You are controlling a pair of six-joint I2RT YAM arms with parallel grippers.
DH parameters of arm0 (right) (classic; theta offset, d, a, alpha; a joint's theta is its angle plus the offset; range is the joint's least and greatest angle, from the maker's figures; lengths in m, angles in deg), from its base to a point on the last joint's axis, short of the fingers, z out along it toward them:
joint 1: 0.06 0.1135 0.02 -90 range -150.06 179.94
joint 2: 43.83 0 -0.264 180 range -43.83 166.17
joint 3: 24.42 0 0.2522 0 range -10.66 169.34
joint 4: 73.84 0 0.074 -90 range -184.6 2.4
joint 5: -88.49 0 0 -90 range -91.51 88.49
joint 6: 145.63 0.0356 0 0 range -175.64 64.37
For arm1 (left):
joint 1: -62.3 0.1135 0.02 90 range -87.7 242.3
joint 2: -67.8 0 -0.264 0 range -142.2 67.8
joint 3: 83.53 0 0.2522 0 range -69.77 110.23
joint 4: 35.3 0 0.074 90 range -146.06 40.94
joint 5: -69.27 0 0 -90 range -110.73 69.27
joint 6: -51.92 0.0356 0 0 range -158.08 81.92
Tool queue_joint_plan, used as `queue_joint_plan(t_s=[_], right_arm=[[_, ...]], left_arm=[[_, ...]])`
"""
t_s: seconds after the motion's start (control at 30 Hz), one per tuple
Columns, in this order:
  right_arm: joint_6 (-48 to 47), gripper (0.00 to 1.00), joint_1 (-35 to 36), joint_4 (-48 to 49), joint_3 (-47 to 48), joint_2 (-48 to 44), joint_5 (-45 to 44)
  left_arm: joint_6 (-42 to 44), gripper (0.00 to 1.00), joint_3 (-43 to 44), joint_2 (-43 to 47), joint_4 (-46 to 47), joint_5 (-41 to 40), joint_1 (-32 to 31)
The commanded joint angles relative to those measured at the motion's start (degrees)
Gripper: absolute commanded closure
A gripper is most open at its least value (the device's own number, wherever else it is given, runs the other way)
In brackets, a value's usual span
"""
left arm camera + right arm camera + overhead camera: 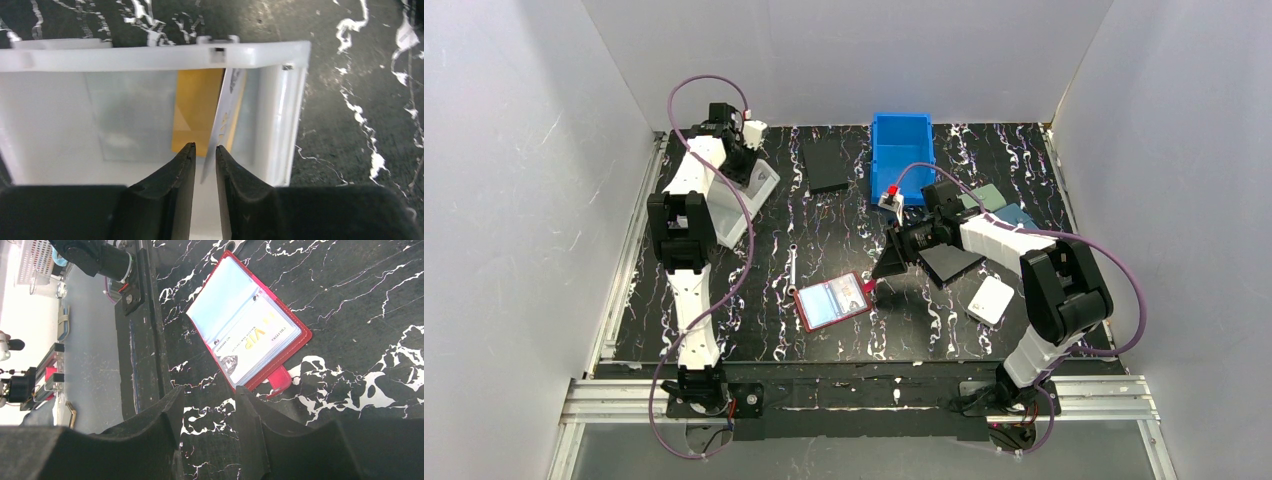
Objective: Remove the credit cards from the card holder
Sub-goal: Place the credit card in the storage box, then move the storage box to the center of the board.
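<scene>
The red card holder (832, 300) lies open on the black marbled table, its snap tab toward my right gripper (886, 265). In the right wrist view the card holder (280, 347) shows pale blue pockets, one with a whitish card (252, 342) lettered VIP. My right gripper (210, 390) hovers open and empty just short of the tab. My left gripper (205, 148) hangs over a white tray (150, 57) at the back left. Its jaws are slightly apart, and a white credit card (227, 115) stands tilted on edge between them. An orange credit card (197, 110) lies flat in the tray.
A blue bin (902, 145) and a flat black case (826, 165) stand at the back. A second black case (951, 262), a white wallet (991, 299), a teal wallet (984, 197) and a blue one (1014, 215) lie around the right arm. A small metal tool (793, 268) is left of the holder.
</scene>
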Motion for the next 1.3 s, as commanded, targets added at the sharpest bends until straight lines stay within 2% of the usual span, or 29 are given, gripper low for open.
queue_joint_plan(t_s=[0.0, 0.23, 0.3, 0.37, 0.43, 0.6, 0.67, 0.83, 0.97, 1.1, 1.17, 1.27], right_arm=[[-1.0, 0.50, 0.3, -0.1, 1.2, 0.0, 1.0], [-1.7, 0.50, 0.3, -0.6, 1.4, -0.7, 0.3], [-3.6, 0.50, 0.3, -2.5, 2.0, -1.4, -0.6], [-6.6, 0.50, 0.3, -5.1, 2.9, -2.5, -1.7], [-9.0, 0.50, 0.4, -6.6, 3.2, -3.8, -3.0], [-11.1, 0.50, 0.7, -5.9, 1.7, -6.4, -3.6], [-11.7, 0.50, 1.0, -5.6, 1.2, -6.4, -2.5], [-12.2, 0.50, 2.2, -5.8, 0.8, -5.3, -1.9], [-5.8, 0.52, 3.3, 0.9, -1.4, -5.4, -2.4], [8.7, 0.59, 4.8, 14.5, -6.2, -5.3, -3.4], [14.1, 0.60, 5.9, 18.9, -7.7, -4.6, -4.1], [17.9, 0.60, 8.2, 20.2, -7.9, -2.7, -6.5]], left_arm=[[-3.5, 0.77, 1.4, 4.4, 3.9, -5.8, 0.4], [-7.7, 0.70, -0.6, 10.3, 7.8, -7.5, 0.4], [-11.5, 0.62, -3.7, 14.0, 9.7, -6.1, 0.4], [-16.4, 0.55, -10.6, 19.9, 12.8, -2.3, 0.8], [-22.5, 0.51, -19.4, 28.3, 17.8, 4.8, 1.1], [-46.3, 0.44, -46.8, 46.0, 37.9, 21.7, 4.9], [-55.6, 0.41, -56.8, 51.1, 44.6, 25.1, 5.5], [-65.0, 0.36, -72.5, 62.6, 46.7, 32.3, 5.0], [-65.8, 0.36, -83.6, 77.1, 45.1, 28.5, -2.0], [-72.2, 0.39, -93.0, 88.8, 45.8, 23.4, -9.1], [-75.5, 0.39, -96.8, 93.1, 45.8, 20.1, -12.8], [-79.3, 0.40, -100.6, 97.5, 46.2, 15.8, -17.6]])
